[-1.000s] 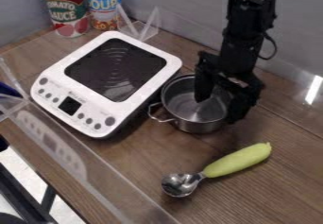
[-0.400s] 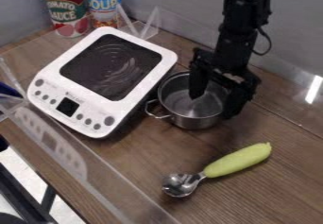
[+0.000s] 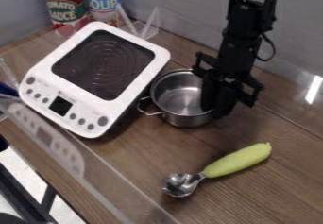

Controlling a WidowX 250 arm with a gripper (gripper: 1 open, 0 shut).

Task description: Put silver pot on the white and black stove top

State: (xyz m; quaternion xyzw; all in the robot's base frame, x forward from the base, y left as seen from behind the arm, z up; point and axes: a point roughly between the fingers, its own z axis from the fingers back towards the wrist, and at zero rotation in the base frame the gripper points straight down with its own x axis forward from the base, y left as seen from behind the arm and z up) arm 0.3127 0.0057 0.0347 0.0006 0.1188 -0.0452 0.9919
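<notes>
The silver pot (image 3: 176, 103) stands upright on the wooden table, just right of the stove top (image 3: 94, 69). The stove top is a white cooker with a black ringed glass plate and a button panel on its near-left side. My gripper (image 3: 216, 97) comes down from above at the pot's right side. Its black fingers are drawn together on the pot's right rim. The pot's bottom rests on the table, and its inside looks empty. Nothing lies on the stove top.
A metal scoop with a yellow-green handle (image 3: 225, 167) lies on the table in front of the pot. Two food cans (image 3: 63, 8) (image 3: 104, 3) stand at the back left behind the stove. The table's front edge (image 3: 76, 176) runs diagonally at lower left.
The jaws stood wide apart over the pot's right side and have now closed in on its rim. The arm has shifted left and then back a little to the right.
</notes>
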